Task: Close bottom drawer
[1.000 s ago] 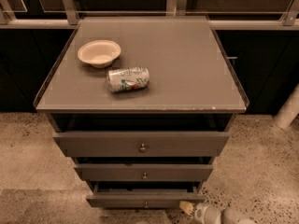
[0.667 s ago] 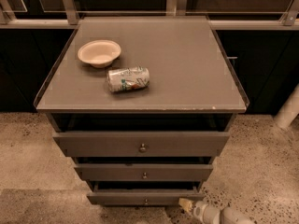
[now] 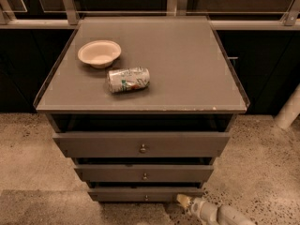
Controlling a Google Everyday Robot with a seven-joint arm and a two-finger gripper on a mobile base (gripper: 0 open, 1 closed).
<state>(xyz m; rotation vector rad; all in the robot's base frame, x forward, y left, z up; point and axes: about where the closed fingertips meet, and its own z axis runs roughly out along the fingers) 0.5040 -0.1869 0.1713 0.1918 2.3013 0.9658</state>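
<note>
The bottom drawer (image 3: 122, 194) is the lowest and narrowest grey-brown front, with a small metal knob (image 3: 146, 198). It sits close under the middle drawer (image 3: 145, 173), with only a thin dark gap above it. The top drawer (image 3: 140, 144) sticks out furthest. My gripper (image 3: 183, 200) comes in from the bottom right, pale arm behind it, with its tip at the right end of the bottom drawer front.
A beige bowl (image 3: 99, 53) and a can lying on its side (image 3: 128, 79) rest on the cabinet top (image 3: 187, 64). A white post (image 3: 289, 109) stands at the right. Dark cabinets line the back wall. Speckled floor lies to both sides.
The bottom drawer front has moved inward toward the cabinet, and my gripper has followed it in at its right end.
</note>
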